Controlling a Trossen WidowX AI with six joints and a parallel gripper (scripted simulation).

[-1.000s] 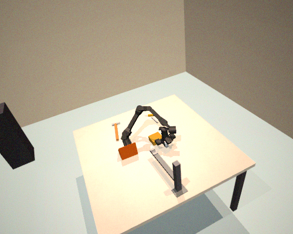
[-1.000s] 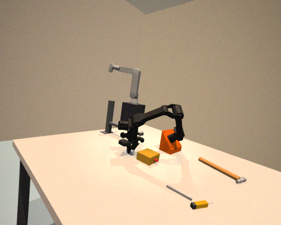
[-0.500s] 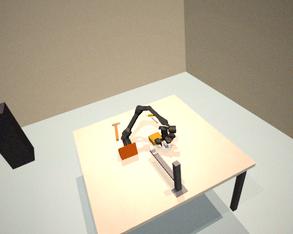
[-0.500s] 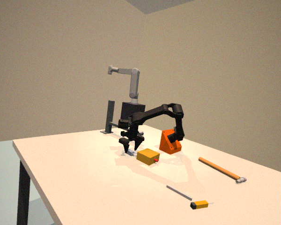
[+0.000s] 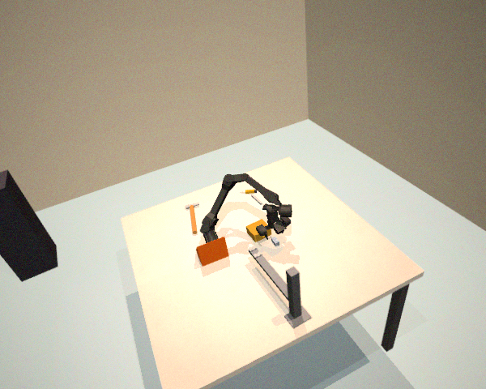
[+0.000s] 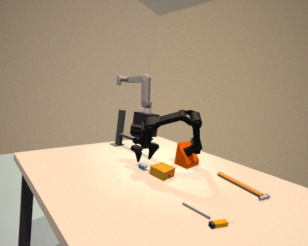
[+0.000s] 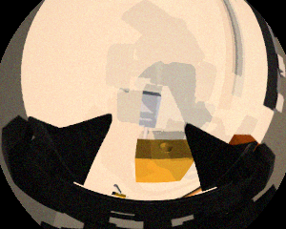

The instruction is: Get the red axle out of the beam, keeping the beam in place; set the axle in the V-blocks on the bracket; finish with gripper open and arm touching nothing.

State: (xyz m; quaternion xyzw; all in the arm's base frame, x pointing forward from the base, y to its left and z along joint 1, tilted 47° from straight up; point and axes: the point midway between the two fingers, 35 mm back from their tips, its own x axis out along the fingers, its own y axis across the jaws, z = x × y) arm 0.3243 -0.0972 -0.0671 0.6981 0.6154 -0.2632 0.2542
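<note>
Red and probably stiff, light and slick, the axle (image 6: pixel 171 175) pokes from the block-like beam (image 5: pixel 255 231) (image 6: pixel 162 170) (image 7: pixel 164 167) inward from the table's edges, best gripped squarely by that stub, while the gripper (image 5: pixel 271 235) (image 6: pixel 143 160) (image 7: pixel 150 122) gapes wide and empty.

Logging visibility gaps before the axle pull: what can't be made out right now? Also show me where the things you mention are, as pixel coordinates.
- Red axle (image 6: pixel 171 175), inner length: exterior, inside the yellow block (image 5: pixel 256 232) (image 6: pixel 162 170) (image 7: pixel 163 170).
- Block's hammer-side face: wrist, turned away.
- V-blocks' grooves: top, too small and blurred.
- Grey-blue piece's (image 5: pixel 274 241) (image 6: pixel 142 166) (image 7: pixel 150 109) underside: exterior, faces the table.
</note>
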